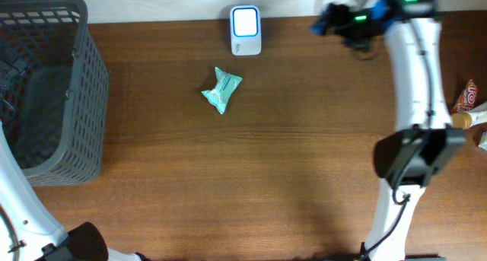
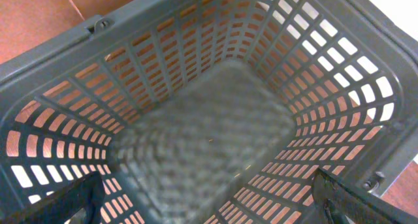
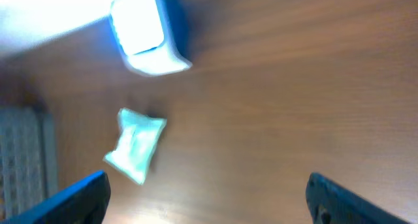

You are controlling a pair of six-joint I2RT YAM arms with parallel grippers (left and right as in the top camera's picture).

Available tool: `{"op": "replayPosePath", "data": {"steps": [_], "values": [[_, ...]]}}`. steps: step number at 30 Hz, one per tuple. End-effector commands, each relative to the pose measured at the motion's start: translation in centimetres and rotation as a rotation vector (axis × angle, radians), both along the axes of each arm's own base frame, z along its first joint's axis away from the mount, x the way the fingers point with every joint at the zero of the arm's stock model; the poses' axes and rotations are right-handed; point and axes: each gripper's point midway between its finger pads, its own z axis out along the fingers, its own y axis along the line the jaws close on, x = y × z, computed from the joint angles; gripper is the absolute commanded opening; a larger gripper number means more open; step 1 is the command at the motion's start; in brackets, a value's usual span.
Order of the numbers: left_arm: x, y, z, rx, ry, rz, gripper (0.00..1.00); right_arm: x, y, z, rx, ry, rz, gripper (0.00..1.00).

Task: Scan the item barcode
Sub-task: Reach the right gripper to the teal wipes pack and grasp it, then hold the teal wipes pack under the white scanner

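Teal sachet (image 1: pixel 221 89) lies loose on worktop (image 1: pixel 304 177), just in front of scanner (image 1: pixel 245 30). Looks light, soft, crinkly: pinch a sealed end. Right fingers (image 3: pixel 77 201) apart, empty, well right of scanner. Left fingers (image 2: pixel 349 199) apart over basket (image 2: pixel 59 51).

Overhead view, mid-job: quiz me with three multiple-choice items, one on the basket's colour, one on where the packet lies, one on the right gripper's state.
1. The basket is: A red; B grey; C white.
2. The teal packet lies: A in the basket; B on the table, near the scanner but apart from it; C on top of the scanner.
3. The right gripper is: A shut on the packet; B shut on nothing; C open and empty.
Answers: 1 B, its mesh walls show grey; 2 B, bare wood shows between packet and scanner; 3 C, the right wrist view shows its fingers wide apart, nothing between.
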Motion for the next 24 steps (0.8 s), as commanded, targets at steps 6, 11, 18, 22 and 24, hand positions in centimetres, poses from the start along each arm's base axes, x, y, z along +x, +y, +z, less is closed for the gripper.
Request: {"op": "replayPosePath", "data": {"steps": [6,11,18,22,24], "values": [[-0.2,0.3,0.2,0.017,0.007,0.001,0.99,-1.0,17.0,-10.5,-0.033,0.111,-0.171,0.9],[-0.2,0.3,0.2,0.016,0.007,0.001,0.99,-1.5,21.6,-14.8,0.031,0.141,-0.223,0.89],[-0.2,0.3,0.2,0.016,0.007,0.001,0.99,-3.0,23.3,-19.4,0.035,0.246,-0.259,0.7],[-0.2,0.3,0.2,0.017,0.007,0.001,0.99,-3.3,23.5,-19.9,0.025,0.252,-0.25,0.27],[-0.2,0.3,0.2,0.017,0.007,0.001,0.99,-2.7,23.2,-19.1,0.017,0.219,-0.217,0.11]]}}
